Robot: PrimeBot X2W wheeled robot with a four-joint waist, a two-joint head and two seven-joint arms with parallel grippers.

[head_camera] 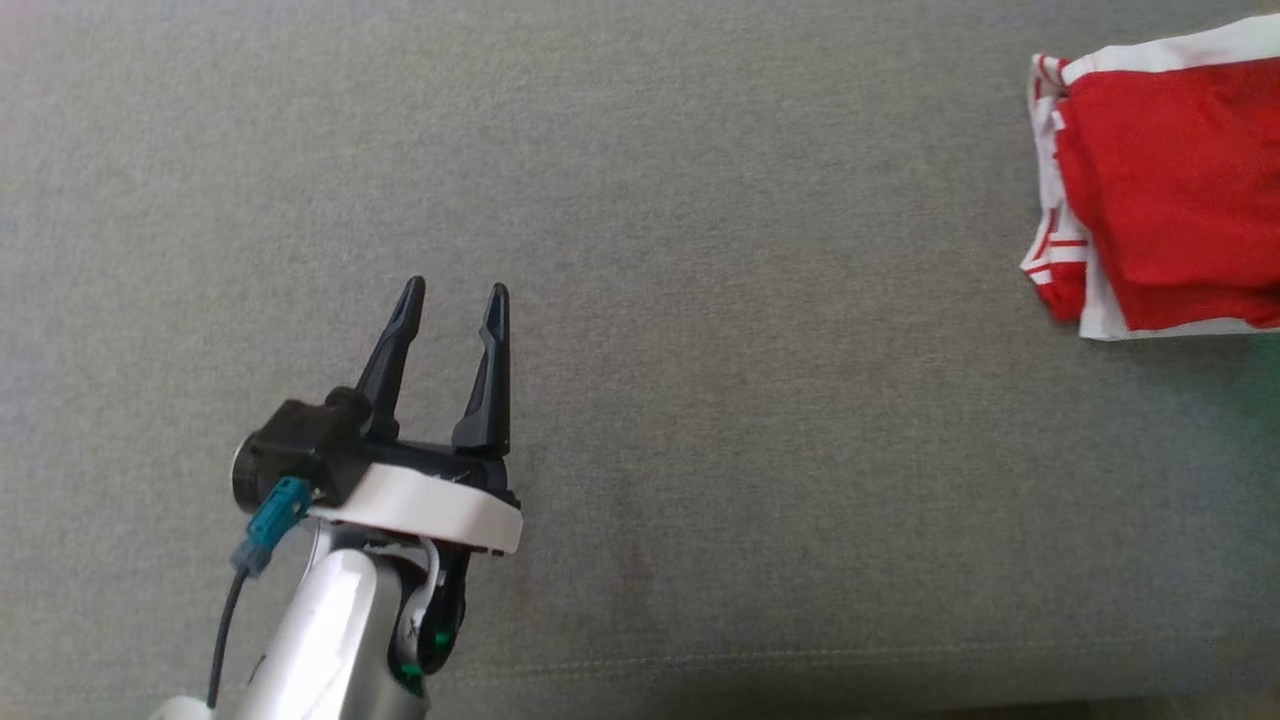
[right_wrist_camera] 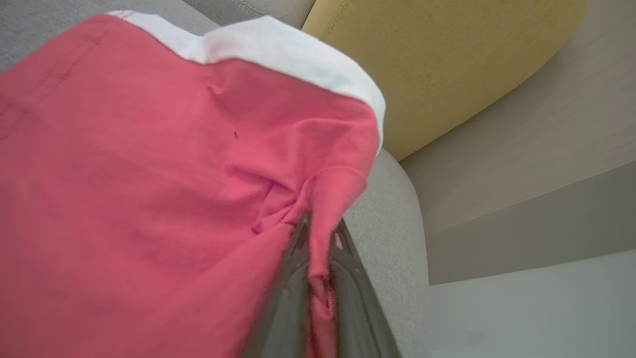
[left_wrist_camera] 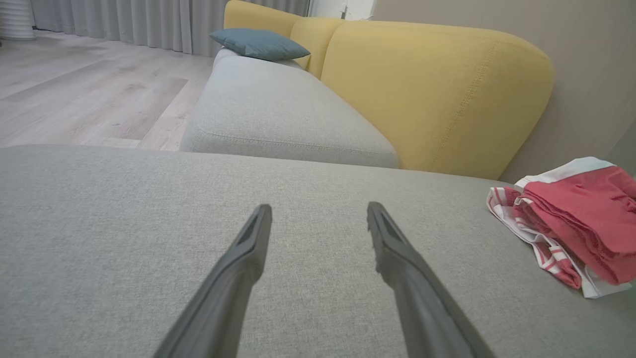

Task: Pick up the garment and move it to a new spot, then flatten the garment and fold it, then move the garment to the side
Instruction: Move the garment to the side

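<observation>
Two grey seats (left_wrist_camera: 278,114), three yellow backs (left_wrist_camera: 437,94), one garment (head_camera: 1170,190), one blue pillow (left_wrist_camera: 258,44) and two claws. The garment lies folded on the near seat, well off to the right of the left claw (head_camera: 455,290) and a little ahead of its tips, not touching it. That claw hovers over bare cloth with its fingers spread wide and nothing between them. The right claw (right_wrist_camera: 322,223) is closed tight on a bunched fold at the garment's edge, red cloth pinched between its two fingers. The seats are a coarse woven fabric with a stitched seam. The backs are rounded and padded. The garment is soft red knit with a white band and a red-and-white striped part. The pillow is flat and square.
</observation>
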